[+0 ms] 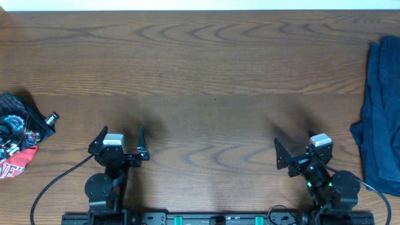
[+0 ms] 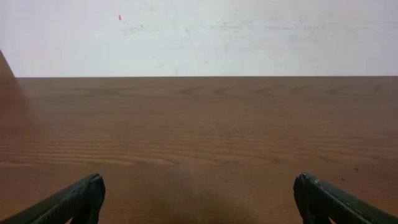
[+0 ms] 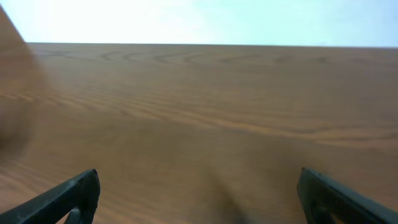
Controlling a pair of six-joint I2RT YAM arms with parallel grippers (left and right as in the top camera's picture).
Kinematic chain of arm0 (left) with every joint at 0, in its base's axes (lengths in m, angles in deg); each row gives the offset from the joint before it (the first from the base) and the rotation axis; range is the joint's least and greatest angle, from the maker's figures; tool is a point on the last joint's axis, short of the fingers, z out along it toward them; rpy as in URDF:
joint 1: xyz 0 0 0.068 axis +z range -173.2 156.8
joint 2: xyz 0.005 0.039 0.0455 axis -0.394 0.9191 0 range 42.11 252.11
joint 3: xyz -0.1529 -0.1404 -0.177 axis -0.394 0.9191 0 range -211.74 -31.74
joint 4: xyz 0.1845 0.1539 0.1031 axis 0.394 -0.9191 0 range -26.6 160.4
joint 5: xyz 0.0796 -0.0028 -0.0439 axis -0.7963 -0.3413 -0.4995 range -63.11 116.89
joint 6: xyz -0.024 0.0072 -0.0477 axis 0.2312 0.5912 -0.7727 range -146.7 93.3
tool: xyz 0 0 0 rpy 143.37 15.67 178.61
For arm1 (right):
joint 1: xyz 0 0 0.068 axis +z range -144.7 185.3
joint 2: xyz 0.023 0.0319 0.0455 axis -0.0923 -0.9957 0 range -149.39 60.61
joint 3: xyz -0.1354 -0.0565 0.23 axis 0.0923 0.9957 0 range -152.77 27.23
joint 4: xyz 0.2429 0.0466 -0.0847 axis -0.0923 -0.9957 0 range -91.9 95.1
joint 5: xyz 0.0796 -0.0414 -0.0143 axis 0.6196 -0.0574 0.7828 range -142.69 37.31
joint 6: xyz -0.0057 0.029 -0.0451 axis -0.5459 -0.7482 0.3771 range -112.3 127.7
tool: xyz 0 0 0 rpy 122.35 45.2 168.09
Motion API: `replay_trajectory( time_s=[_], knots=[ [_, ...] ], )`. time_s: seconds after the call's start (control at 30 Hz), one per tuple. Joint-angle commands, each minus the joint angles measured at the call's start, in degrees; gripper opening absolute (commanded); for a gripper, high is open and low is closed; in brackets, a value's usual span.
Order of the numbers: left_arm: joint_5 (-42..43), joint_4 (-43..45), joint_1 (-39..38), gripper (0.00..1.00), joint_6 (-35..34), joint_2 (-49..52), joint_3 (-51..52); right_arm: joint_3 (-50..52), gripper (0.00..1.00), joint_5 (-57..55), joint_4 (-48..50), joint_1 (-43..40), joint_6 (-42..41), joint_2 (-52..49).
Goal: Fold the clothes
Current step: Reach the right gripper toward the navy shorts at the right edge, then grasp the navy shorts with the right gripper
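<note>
The clothes are dark navy blue fabric lying rumpled at the table's right edge, partly cut off by the overhead view. My right gripper stands open near the front edge, a little left of the fabric and apart from it. My left gripper stands open at the front left, far from the navy clothes. In the left wrist view the left gripper has only bare wood between its fingers. The right gripper likewise holds nothing between its fingers. Neither wrist view shows the clothes.
A bundle of black and red printed fabric lies at the left edge, with a small dark object beside it. The brown wooden table stretches to a pale wall at the back. Arm bases and cables sit along the front edge.
</note>
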State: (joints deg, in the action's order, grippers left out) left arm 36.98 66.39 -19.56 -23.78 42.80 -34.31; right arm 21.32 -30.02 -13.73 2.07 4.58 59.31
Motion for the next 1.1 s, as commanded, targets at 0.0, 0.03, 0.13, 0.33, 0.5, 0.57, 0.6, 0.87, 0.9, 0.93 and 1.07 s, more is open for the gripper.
replay_trajectory(
  time_s=[0.0,0.03,0.13,0.33,0.5,0.57,0.6,0.87,0.9,0.93,1.07],
  knots=[
    [0.13,-0.79,-0.09,0.98,-0.44,-0.42,1.55,-1.07,0.99,3.06,-0.46,-1.09,-4.90,-2.62],
    [0.13,-0.79,-0.09,0.98,-0.44,-0.42,1.55,-1.84,0.99,3.06,-0.44,-1.09,-5.46,-4.20],
    [0.13,-0.79,-0.09,0.98,-0.44,-0.42,1.55,-5.27,0.99,3.04,-0.94,-1.09,-5.62,-10.43],
    [0.13,-0.79,-0.09,0.98,-0.44,-0.42,1.55,-19.87,0.99,2.86,-8.07,-1.09,-4.48,-31.89],
    [0.13,-0.79,-0.09,0.98,-0.44,-0.42,1.55,-37.99,0.99,2.84,-21.03,-1.09,-2.82,-52.30],
    [0.13,-0.79,-0.09,0.98,-0.44,-0.42,1.55,-46.23,0.99,2.73,-27.56,-1.03,-1.46,-60.96],
    [0.13,-0.79,-0.09,0.98,-0.44,-0.42,1.55,-49.40,0.99,2.23,-29.99,-0.98,-1.05,-64.22],
    [0.13,-0.79,-0.09,0.98,-0.44,-0.42,1.55,-61.18,0.99,-1.22,-36.70,-1.14,-1.11,-79.30],
    [0.13,-0.79,-0.09,0.98,-0.44,-0.42,1.55,-61.16,0.99,-2.40,-37.16,-1.51,-1.18,-79.89],
    [0.13,-0.79,-0.09,0.98,-0.44,-0.42,1.55,-61.16,0.99,-3.52,-37.64,-1.92,-2.16,-80.26],
    [0.13,-0.79,-0.09,0.98,-0.44,-0.42,1.55,-61.46,0.99,-13.60,-41.86,-4.98,-7.82,-81.05]
  ],
)
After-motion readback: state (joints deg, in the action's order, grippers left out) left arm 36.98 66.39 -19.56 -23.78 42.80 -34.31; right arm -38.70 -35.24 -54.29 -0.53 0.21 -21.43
